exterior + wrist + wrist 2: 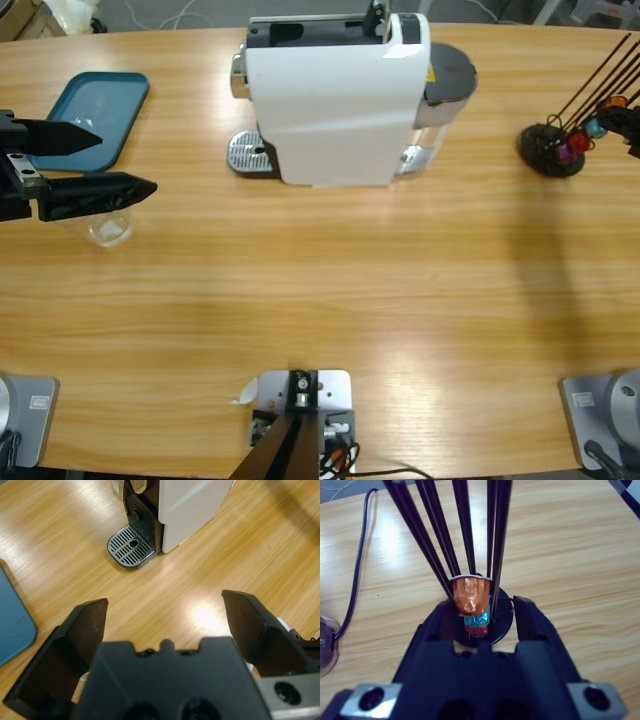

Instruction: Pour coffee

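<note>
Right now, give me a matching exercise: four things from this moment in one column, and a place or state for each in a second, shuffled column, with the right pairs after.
Things:
1. coffee machine
2. teal tray
3. glass tumbler
4. orange capsule

Places or states:
A. held in the black wire capsule rack, just ahead of the right gripper
B. on the table under the open left gripper
C. flat near the table's far left corner
D. white, at the far middle of the table, drip grate bare

Pairs: 1-D, 2-C, 3-B, 4-A
</note>
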Robot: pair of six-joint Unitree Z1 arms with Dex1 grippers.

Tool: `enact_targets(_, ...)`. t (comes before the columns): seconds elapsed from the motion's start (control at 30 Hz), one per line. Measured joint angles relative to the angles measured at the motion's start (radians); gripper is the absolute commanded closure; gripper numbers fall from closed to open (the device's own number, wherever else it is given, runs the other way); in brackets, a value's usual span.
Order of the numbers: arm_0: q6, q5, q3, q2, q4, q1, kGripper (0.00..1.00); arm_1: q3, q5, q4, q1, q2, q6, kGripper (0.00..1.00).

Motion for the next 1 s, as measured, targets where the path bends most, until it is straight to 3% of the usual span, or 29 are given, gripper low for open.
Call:
enact_targets(0.07, -0.006, -0.001, 0.0, 0.002, 0.0, 0.0, 0.013, 0.0, 0.002, -0.007, 0.0, 0.007, -0.002, 0.504)
enact_targets(0.13, -0.012, -0.001, 0.0, 0.003, 0.0, 0.0, 0.013, 0.0, 0.003, -0.01, 0.0, 0.012, -0.003, 0.62)
enact_targets(0.27, -0.02, -0.001, 0.001, 0.004, 0.0, -0.002, 0.013, 0.0, 0.009, -0.01, 0.0, 0.016, -0.006, 0.631)
enact_targets(0.37, -0.024, -0.002, 0.001, 0.004, 0.0, -0.002, 0.013, 0.0, 0.013, -0.016, 0.0, 0.016, -0.009, 0.741)
enact_targets(0.87, -0.037, -0.021, 0.001, 0.006, 0.0, -0.002, 0.013, 0.005, 0.016, -0.042, -0.002, 0.016, -0.03, 0.787)
enact_targets(0.93, -0.038, -0.021, 0.001, 0.006, -0.001, -0.005, 0.013, 0.005, 0.016, -0.042, -0.003, 0.016, -0.03, 0.865)
enact_targets(1.0, -0.04, -0.022, 0.001, 0.006, -0.002, -0.008, 0.013, 0.005, 0.016, -0.042, -0.003, 0.016, -0.03, 0.867)
